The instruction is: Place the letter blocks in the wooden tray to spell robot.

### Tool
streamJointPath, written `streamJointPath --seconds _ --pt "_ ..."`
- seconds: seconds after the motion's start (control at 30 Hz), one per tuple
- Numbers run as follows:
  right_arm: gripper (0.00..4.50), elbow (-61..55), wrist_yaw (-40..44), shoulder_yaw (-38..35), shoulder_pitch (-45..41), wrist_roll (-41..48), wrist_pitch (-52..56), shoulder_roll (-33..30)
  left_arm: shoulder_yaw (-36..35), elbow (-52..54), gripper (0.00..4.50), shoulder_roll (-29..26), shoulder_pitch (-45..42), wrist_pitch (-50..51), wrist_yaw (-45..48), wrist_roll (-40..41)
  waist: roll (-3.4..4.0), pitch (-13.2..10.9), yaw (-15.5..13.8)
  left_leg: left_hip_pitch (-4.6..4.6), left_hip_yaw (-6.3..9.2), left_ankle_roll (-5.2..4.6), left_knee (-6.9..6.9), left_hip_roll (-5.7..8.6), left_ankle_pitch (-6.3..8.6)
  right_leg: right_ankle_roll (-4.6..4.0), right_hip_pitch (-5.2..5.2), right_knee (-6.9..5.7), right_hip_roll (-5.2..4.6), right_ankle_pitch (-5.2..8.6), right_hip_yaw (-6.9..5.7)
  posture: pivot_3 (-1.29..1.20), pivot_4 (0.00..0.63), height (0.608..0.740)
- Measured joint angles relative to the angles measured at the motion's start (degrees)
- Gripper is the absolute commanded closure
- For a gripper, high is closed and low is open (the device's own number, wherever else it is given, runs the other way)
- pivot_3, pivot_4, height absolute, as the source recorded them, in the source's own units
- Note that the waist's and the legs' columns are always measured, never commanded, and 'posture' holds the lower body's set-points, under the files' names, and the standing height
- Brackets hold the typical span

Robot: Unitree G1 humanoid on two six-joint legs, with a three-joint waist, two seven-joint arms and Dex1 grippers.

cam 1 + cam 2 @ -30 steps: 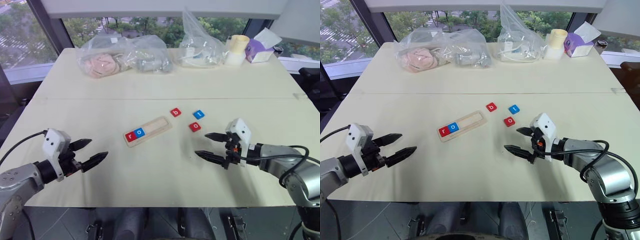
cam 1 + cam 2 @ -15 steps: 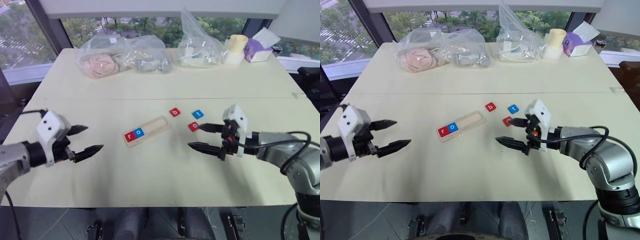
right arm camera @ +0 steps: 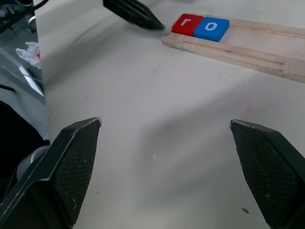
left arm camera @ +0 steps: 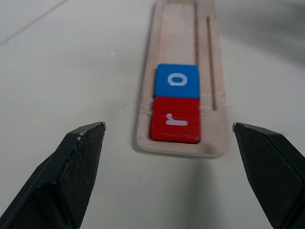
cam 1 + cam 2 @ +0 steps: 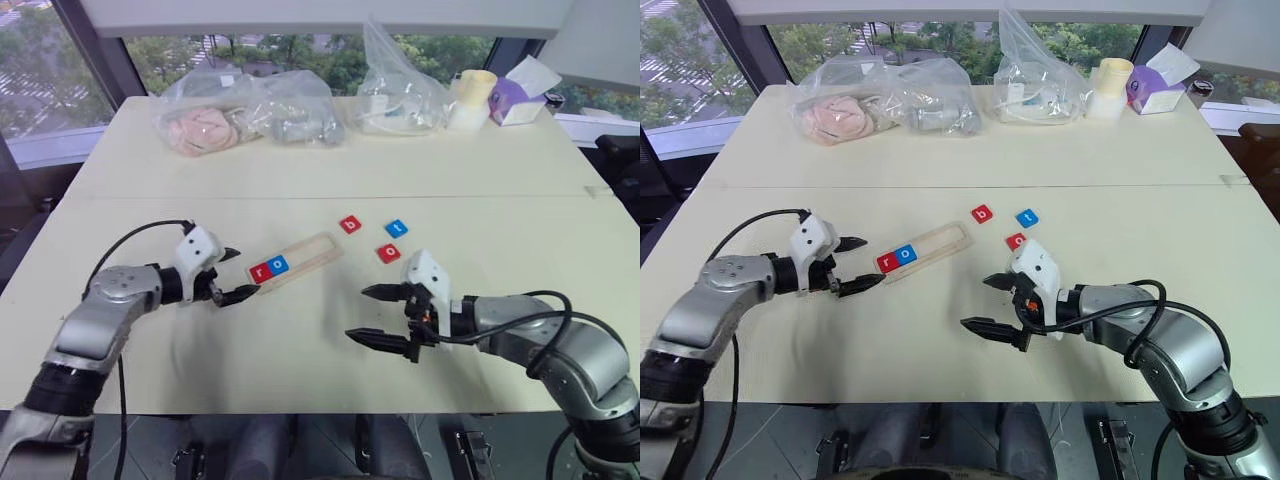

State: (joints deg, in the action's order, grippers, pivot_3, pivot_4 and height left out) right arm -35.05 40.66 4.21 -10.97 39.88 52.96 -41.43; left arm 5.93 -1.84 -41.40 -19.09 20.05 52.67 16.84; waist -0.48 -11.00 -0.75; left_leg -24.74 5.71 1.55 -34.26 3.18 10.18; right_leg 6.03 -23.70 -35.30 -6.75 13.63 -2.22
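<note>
The wooden tray [image 5: 312,249] lies at an angle in the middle of the table. At its left end sit a red r block [image 5: 261,271] and a blue o block [image 5: 279,265], side by side. Three loose letter blocks lie to its right: a red b [image 5: 351,224], a blue t [image 5: 397,228] and a red o [image 5: 390,253]. My left gripper [image 5: 243,274] is open just off the tray's left end, its fingers either side of that end, with the r block [image 4: 175,119] straight ahead. My right gripper [image 5: 357,312] is open and empty over bare table, nearer than the loose blocks.
Clear plastic bags [image 5: 250,110] with soft contents lie along the far side, beside another bag [image 5: 400,90], a pale roll [image 5: 472,98] and a purple tissue box [image 5: 518,95]. The table's near edge [image 5: 320,410] runs just below both arms.
My left gripper has swung in from the left to the tray's r end. My right gripper has drawn left and toward the near edge, away from the loose blocks. Both stay open.
</note>
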Motion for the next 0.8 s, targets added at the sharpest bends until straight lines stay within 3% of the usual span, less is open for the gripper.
streamJointPath --seconds 0.27,0.8 --pt "0.06 -0.1 -0.4 -0.1 3.3 -1.4 -2.2 -0.1 1.3 -6.0 0.0 2.9 -2.6 -5.3 3.4 -2.7 -0.02 0.0 0.0 0.11 0.01 -0.01 -0.02 0.01 -0.01 0.1 0.12 -0.02 0.0 -0.05 0.0 0.0 0.15 0.74" --pt "0.06 -0.2 -2.1 -0.3 2.4 -1.2 -1.9 0.0 2.2 -5.9 0.0 4.1 -1.7 -6.7 3.1 -5.6 -0.01 0.1 0.0 0.34 0.19 -0.01 -0.03 0.0 0.0 0.06 0.32 -0.03 0.0 -0.01 0.0 0.0 0.15 0.74"
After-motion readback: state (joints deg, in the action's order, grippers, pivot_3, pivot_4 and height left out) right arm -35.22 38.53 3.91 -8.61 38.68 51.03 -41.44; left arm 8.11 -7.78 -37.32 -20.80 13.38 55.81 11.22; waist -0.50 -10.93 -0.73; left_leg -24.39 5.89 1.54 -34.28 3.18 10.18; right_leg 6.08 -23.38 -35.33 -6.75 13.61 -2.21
